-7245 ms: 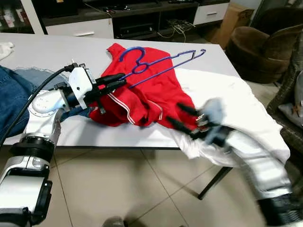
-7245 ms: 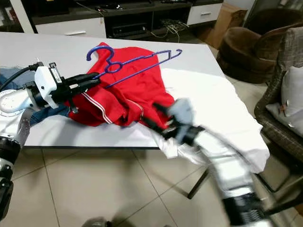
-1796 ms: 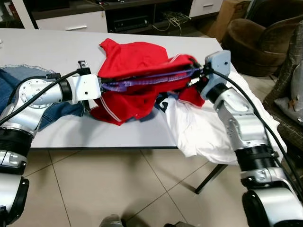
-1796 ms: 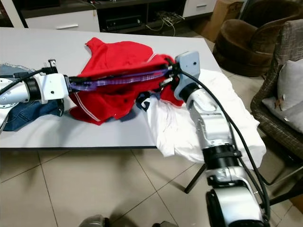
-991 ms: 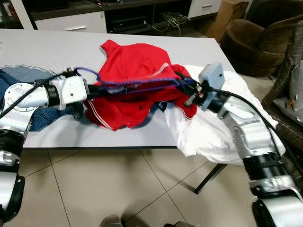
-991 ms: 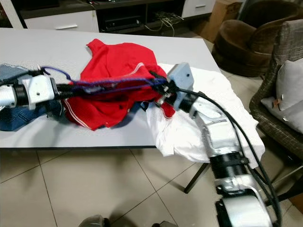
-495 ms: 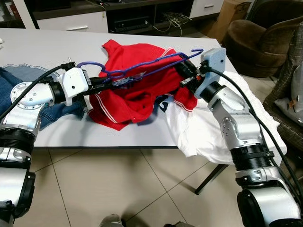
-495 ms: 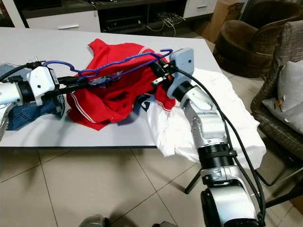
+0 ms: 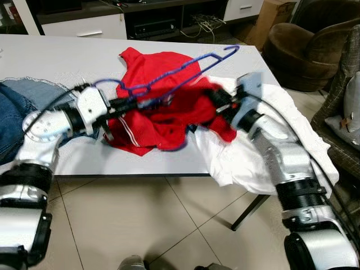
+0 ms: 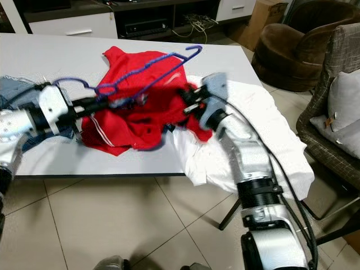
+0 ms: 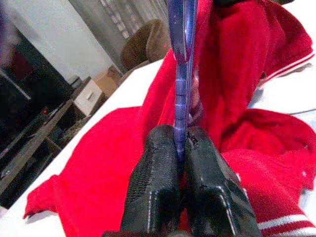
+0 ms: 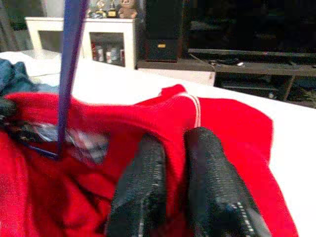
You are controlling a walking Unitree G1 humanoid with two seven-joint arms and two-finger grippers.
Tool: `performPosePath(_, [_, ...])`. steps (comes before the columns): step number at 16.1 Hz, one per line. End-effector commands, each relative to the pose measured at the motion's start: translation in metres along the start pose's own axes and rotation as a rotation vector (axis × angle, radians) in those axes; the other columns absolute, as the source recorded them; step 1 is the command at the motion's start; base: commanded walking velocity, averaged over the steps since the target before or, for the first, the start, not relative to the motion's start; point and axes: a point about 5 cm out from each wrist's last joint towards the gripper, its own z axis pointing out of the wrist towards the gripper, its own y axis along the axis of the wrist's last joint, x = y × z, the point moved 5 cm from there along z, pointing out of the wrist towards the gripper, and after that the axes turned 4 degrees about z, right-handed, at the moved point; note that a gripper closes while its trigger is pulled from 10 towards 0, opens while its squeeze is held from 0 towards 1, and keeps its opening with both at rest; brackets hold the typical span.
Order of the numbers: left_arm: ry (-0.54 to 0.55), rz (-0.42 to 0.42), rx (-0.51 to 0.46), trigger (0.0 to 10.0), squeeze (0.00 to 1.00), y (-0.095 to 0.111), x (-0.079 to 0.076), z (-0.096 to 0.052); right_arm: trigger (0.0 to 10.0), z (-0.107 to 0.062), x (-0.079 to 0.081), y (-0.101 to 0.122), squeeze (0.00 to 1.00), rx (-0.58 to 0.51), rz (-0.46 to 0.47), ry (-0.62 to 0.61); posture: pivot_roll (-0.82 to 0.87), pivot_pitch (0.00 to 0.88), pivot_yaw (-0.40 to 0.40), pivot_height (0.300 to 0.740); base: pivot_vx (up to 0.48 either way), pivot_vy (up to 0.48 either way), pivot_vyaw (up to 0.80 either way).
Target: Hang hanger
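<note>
I have the hanger (image 9: 169, 79) pinched in the left gripper (image 11: 178, 148), jaws tight on its thin blue wire above the red shirt (image 9: 163, 107). Right gripper (image 12: 170, 148) clamps shirt fabric (soft knit, slippery). I should feed the free wire end into the neck slowly.

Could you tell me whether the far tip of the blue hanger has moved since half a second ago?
Yes. The blue hanger's far tip has swung up and away from the right gripper, now over bare table beyond the red shirt.
</note>
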Motion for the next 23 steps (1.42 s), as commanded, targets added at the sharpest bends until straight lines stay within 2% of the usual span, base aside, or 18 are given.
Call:
performPosePath(1, [0.026,-0.005,-0.004,0.0,0.00,0.000,0.003,-0.001,10.0,-0.003,0.001,-0.001,0.00,0.019,-0.036,-0.010,0.08,0.018,-0.046,0.740,0.000,0.000,0.00])
performPosePath(3, [0.027,-0.001,0.005,0.0,0.00,-0.001,0.005,-0.003,10.0,-0.007,-0.004,-0.006,0.00,0.065,-0.111,-0.031,0.07,0.018,-0.044,0.740,0.000,0.000,0.00])
performPosePath(6, [0.037,0.014,0.020,0.0,0.00,-0.001,0.010,-0.006,10.0,-0.027,-0.003,-0.023,0.00,0.143,-0.195,0.014,0.07,0.020,-0.041,0.740,0.000,0.000,0.00])
performPosePath(7, [0.040,0.018,0.020,0.0,0.00,-0.001,0.011,-0.005,10.0,-0.034,-0.002,-0.028,0.90,0.163,-0.215,0.028,0.07,0.018,-0.040,0.740,0.000,0.000,0.00])
performPosePath(8, [0.042,0.024,0.019,0.0,0.00,0.000,0.012,-0.005,10.0,-0.041,-0.002,-0.035,1.00,0.188,-0.234,0.040,0.06,0.018,-0.039,0.740,0.000,0.000,0.00])
performPosePath(11, [0.045,0.035,0.016,0.0,0.00,0.002,0.015,-0.003,10.0,-0.048,-0.006,-0.047,1.00,0.252,-0.336,0.012,0.06,0.017,-0.037,0.740,0.000,0.000,0.00])
performPosePath(12, [0.046,0.038,0.012,0.0,0.00,0.003,0.015,-0.002,10.0,-0.049,-0.004,-0.053,0.05,0.277,-0.357,0.010,0.06,0.017,-0.037,0.740,0.000,0.000,0.00])
performPosePath(13, [0.046,0.040,0.008,0.0,0.00,0.004,0.016,-0.001,10.0,-0.050,-0.002,-0.061,0.00,0.299,-0.369,0.006,0.06,0.017,-0.037,0.740,0.000,0.000,0.00])
performPosePath(16, [0.048,0.044,0.003,0.0,0.00,0.006,0.016,0.000,10.0,-0.050,0.005,-0.080,0.00,0.334,-0.380,-0.020,0.06,0.011,-0.035,0.740,0.000,0.000,0.00])
performPosePath(20, [0.050,0.048,0.003,0.0,0.00,0.006,0.018,0.000,10.0,-0.053,-0.005,-0.104,0.00,0.408,-0.404,-0.130,0.06,0.009,-0.035,0.740,0.000,0.000,0.00])
performPosePath(23, [0.060,0.048,0.001,0.0,0.00,0.007,0.019,0.001,10.0,-0.052,-0.010,-0.105,0.00,0.411,-0.410,-0.157,0.05,0.003,-0.047,0.740,0.000,0.000,0.00])
